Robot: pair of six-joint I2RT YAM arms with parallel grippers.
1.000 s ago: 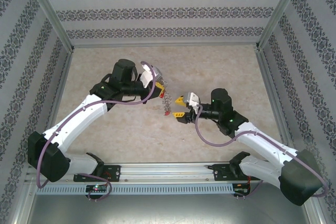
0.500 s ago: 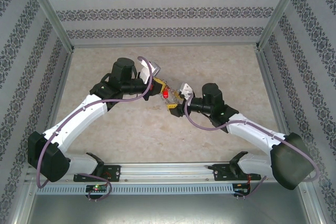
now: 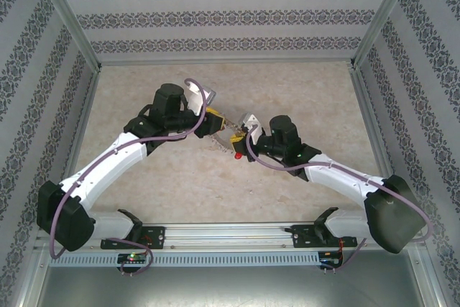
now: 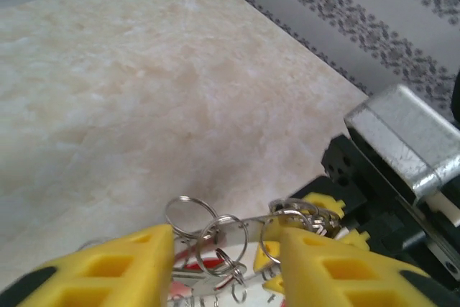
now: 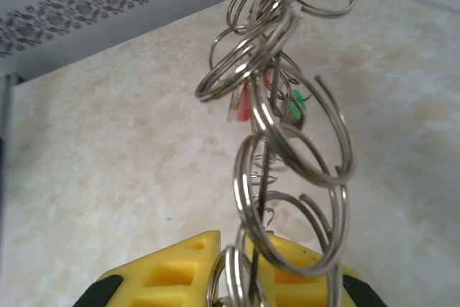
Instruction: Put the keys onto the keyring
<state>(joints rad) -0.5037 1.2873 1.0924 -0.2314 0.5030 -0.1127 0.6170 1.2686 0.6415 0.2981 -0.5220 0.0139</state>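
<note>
Clamping keyring (image 5: 255,116) in right hand (image 5: 248,246), left hand (image 4: 226,246) apart, green key (image 5: 296,102) among loops

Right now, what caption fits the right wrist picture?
A yellow right claw holds up linked silver metal rings, a tiny red key head dangling behind.

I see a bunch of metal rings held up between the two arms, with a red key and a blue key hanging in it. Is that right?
Not quite. The second one is a green key, not a blue one. The right wrist view shows it next to the red key, both hanging among the metal rings.
</note>
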